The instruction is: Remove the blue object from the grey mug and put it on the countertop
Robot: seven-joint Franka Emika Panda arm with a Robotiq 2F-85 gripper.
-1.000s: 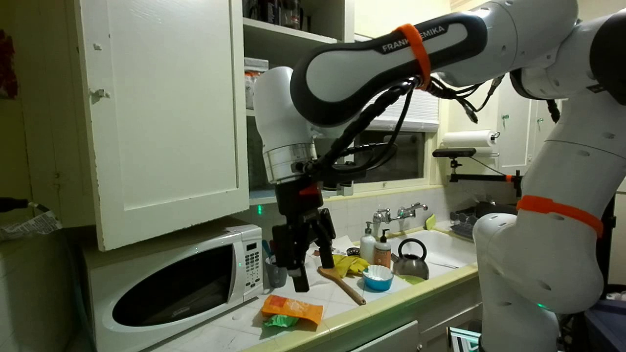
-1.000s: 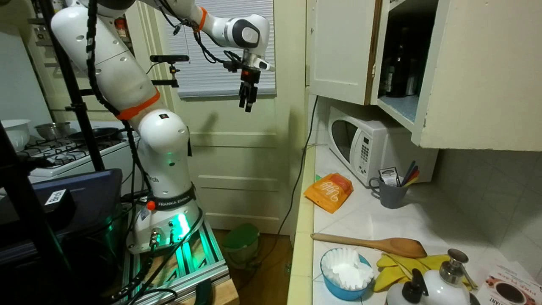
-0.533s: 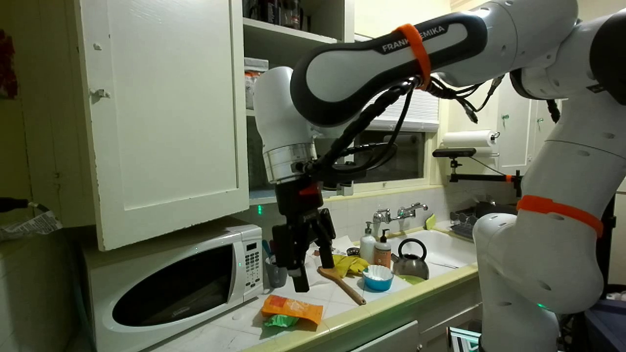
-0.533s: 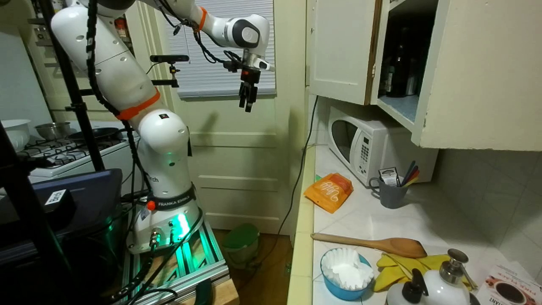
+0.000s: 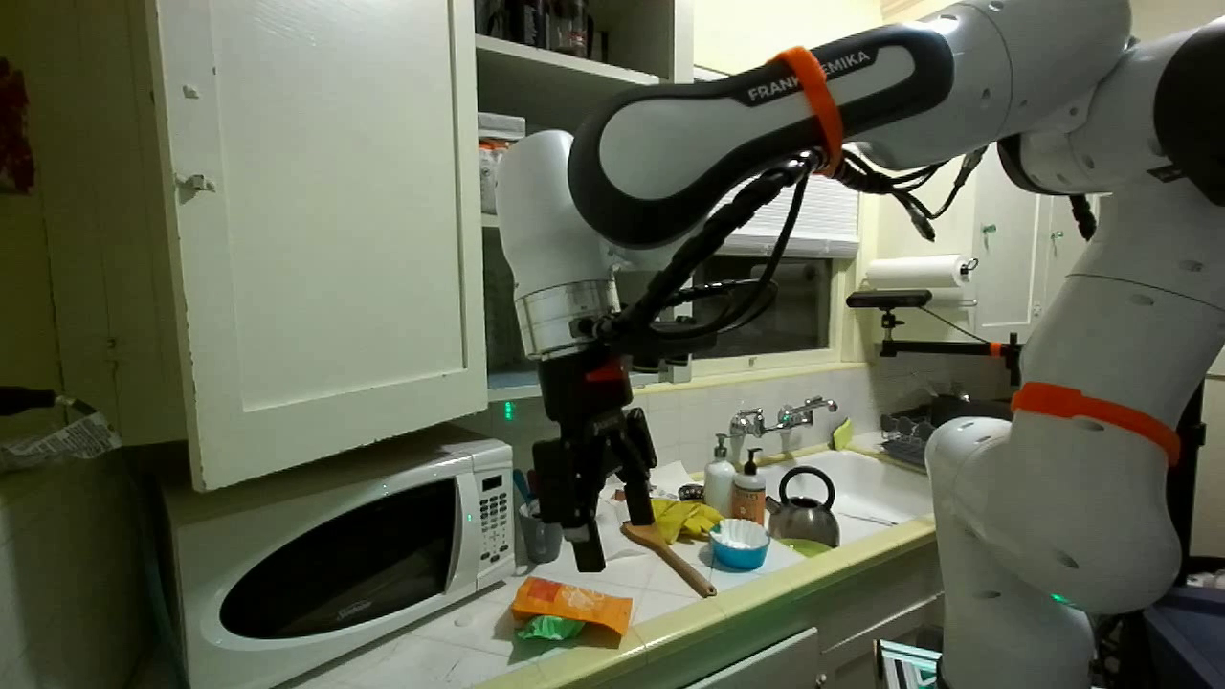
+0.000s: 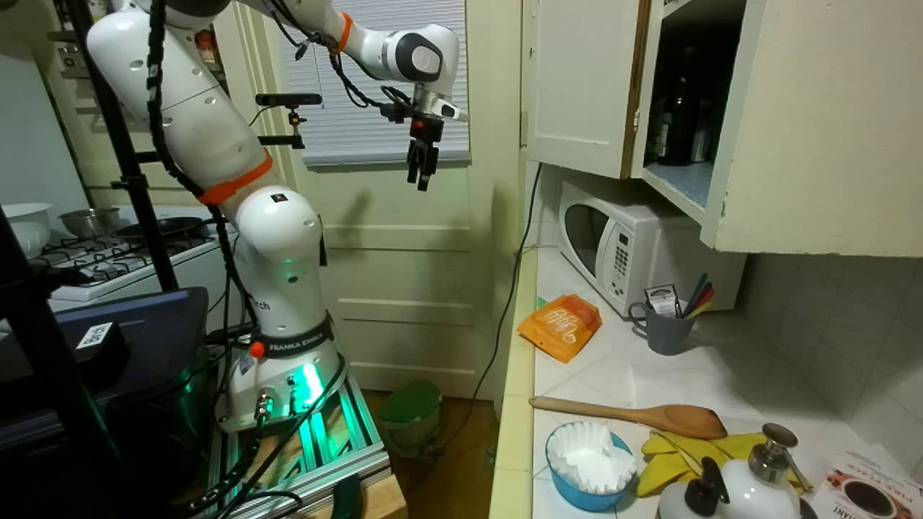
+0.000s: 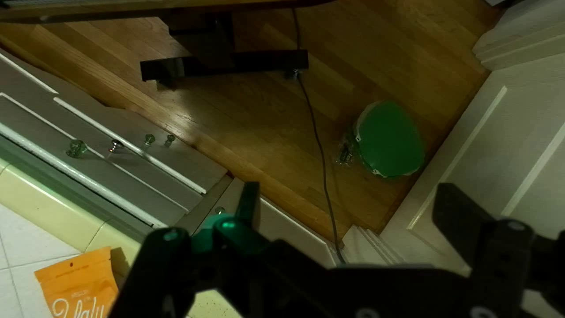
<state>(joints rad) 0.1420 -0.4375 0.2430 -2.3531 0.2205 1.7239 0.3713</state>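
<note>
The grey mug point(image 6: 668, 334) stands upright on the pale countertop point(image 6: 728, 378) beside the microwave; it also shows in an exterior view point(image 5: 543, 539). A dark blue handle-like object point(image 6: 696, 291) sticks up from the mug beside red and yellow ones and a small printed packet. Its blue top also shows in an exterior view point(image 5: 522, 485); its lower part is hidden inside the mug. My gripper point(image 6: 420, 180) points down, well apart from the mug and higher than it. In the wrist view the gripper point(image 7: 348, 194) has its fingers wide apart with nothing between them, over floor and cabinet fronts.
The white microwave point(image 6: 642, 252) stands behind the mug under an open cabinet door point(image 5: 335, 211). An orange bag point(image 6: 561, 328), wooden spatula point(image 6: 649, 417), blue bowl point(image 6: 588, 497), yellow gloves point(image 6: 667, 454) and soap bottles point(image 5: 720, 483) lie or stand along the countertop. A kettle point(image 5: 804, 522) is by the sink.
</note>
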